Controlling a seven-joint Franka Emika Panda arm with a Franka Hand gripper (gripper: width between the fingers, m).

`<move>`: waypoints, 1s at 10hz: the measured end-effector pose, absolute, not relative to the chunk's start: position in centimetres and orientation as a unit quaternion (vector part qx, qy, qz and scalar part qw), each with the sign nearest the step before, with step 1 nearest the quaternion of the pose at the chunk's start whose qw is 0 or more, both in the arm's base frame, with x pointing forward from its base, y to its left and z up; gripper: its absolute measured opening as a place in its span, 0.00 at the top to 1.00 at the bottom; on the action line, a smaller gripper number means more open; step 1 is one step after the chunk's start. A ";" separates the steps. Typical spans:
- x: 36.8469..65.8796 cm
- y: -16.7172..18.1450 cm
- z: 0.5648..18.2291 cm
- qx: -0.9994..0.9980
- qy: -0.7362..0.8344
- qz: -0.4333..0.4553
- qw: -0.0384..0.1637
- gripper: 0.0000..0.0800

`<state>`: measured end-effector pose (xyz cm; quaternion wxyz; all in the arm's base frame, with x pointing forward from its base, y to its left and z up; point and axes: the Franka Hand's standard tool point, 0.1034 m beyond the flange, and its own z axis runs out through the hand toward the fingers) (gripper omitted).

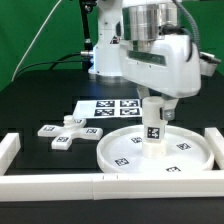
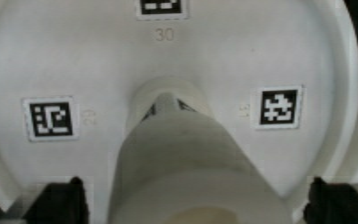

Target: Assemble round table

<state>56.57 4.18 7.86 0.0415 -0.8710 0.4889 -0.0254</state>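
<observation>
The large round disc top [image 1: 118, 156] lies flat on the table near the front rail. The short cylinder leg [image 1: 153, 133] stands upright at its middle, a tag on its side. My gripper [image 1: 153, 106] hangs straight over the leg. In the wrist view the leg [image 2: 194, 150] rises between my dark fingers [image 2: 60, 203], with a gap on each side, so my gripper [image 2: 197, 203] is open around it. The disc [image 2: 176, 70] with its tags fills that view. The cross-shaped base [image 1: 66, 132] lies on the table at the exterior view's left of the disc.
The marker board [image 1: 110, 107] lies flat behind the disc. White border rails run along the front [image 1: 60, 182] and at the exterior view's left [image 1: 8, 148] and right [image 1: 214, 140]. The arm's body stands behind.
</observation>
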 end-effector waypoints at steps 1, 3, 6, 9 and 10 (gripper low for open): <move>56.6 4.1 7.9 -0.884 0.465 -0.027 0.040 0.20; 56.6 4.1 7.9 -0.918 0.393 -0.029 0.034 0.19; 56.7 3.7 8.0 -0.995 0.091 -0.029 -0.006 0.19; 56.7 3.6 8.0 -0.994 0.103 -0.030 -0.004 0.34; 56.7 3.6 8.0 -0.994 0.103 -0.030 -0.005 0.49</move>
